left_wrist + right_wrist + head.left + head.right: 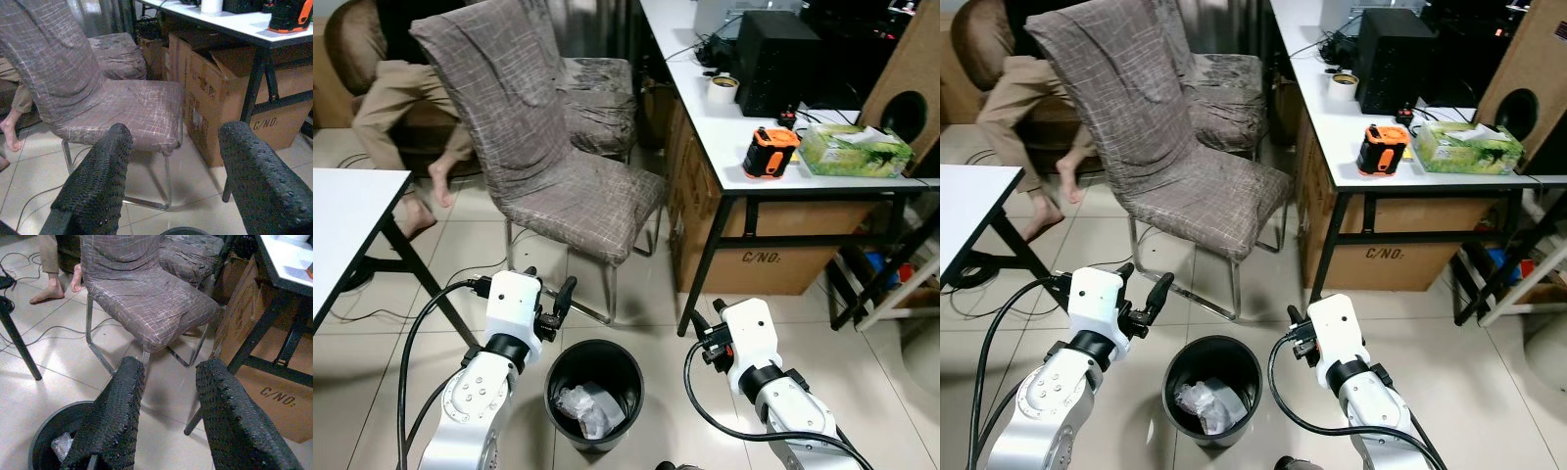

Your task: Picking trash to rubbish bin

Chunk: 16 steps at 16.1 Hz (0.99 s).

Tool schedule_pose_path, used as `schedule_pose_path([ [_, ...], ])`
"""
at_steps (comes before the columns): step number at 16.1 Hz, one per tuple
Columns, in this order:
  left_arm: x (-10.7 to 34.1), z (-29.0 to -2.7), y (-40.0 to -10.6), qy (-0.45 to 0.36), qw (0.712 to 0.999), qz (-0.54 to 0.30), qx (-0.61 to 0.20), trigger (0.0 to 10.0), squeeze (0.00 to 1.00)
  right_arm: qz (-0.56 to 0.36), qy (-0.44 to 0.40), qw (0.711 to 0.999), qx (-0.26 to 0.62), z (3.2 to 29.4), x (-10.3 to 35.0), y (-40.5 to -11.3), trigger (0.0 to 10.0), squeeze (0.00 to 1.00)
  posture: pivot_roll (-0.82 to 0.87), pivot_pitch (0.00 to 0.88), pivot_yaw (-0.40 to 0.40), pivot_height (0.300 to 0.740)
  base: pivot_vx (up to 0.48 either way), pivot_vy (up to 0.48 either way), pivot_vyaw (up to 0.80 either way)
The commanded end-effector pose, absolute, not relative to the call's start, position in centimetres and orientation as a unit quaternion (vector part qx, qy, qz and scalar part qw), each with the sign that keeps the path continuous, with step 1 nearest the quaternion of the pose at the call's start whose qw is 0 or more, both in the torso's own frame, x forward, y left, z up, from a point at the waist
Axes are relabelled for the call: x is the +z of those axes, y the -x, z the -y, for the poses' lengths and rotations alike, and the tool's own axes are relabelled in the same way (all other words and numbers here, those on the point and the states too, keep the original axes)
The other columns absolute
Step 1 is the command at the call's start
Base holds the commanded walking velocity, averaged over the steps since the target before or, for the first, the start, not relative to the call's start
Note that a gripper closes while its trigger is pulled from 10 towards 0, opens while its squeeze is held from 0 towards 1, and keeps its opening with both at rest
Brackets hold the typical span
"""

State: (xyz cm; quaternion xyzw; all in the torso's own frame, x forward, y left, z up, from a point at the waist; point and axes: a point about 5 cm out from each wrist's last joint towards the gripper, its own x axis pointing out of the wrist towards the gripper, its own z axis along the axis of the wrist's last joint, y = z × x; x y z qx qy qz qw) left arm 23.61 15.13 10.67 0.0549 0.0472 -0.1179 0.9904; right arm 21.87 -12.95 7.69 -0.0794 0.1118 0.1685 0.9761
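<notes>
Trash [590,408], a crumpled bit of clear plastic, already lies at the bottom of the black rubbish bin [631,369], which stands on the tiled floor [460,245] between my two arms. I see the left gripper [171,181] raised just beside the bin's rim, its fingers [100,181] spread wide with nothing between them, pointing at the fabric-covered chair [558,176]. My right gripper [166,416] hovers on the bin's other side, its fingers also parted and empty. Beyond the chair a person's bare feet [426,196] rest on the tiles. To my right a white desk [724,127] carries an orange tool [771,153] and a green tissue box [854,150], with a cardboard box [773,255] beneath.
</notes>
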Motion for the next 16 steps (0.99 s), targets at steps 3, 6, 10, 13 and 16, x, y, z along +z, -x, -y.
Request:
schedule_pose_path([
  [3, 11.4, -14.7, -23.9, -0.057, 0.99, -0.044, -0.118, 10.0, 0.0, -0.106, 0.087, 0.976, 0.168, 13.1, 7.8, -22.2, 10.0, 0.0, 0.0, 0.0, -0.021, 0.74, -0.094, 0.0, 0.0],
  [6, 11.4, -14.8, -24.0, -0.056, 0.991, -0.045, -0.112, 10.0, 0.0, -0.107, 0.088, 0.975, 0.173, 12.9, 7.7, -22.3, 10.0, 0.0, -0.01, 0.0, -0.017, 0.74, -0.298, 0.0, 0.0],
  [10, 11.5, -15.1, -24.0, -0.058, 0.992, -0.044, -0.106, 10.0, 0.0, -0.107, 0.086, 0.976, 0.171, 12.9, 7.7, -22.7, 10.0, 0.0, 0.01, 0.0, -0.024, 0.74, -0.294, 0.0, 0.0],
  [13, 11.7, -15.4, -23.7, -0.063, 0.992, -0.043, -0.101, 10.0, 0.0, -0.115, 0.063, 0.974, 0.183, 12.4, 7.6, -22.8, 10.0, 0.0, 0.03, 0.0, -0.044, 0.74, -0.296, 0.0, 0.0],
  [16, 11.5, -15.5, -23.3, -0.061, 0.992, -0.049, -0.098, 10.0, 0.0, -0.137, 0.04, 0.975, 0.17, 12.7, 7.3, -23.0, 10.0, 0.0, 0.02, 0.0, -0.048, 0.74, -0.299, 0.0, 0.0],
])
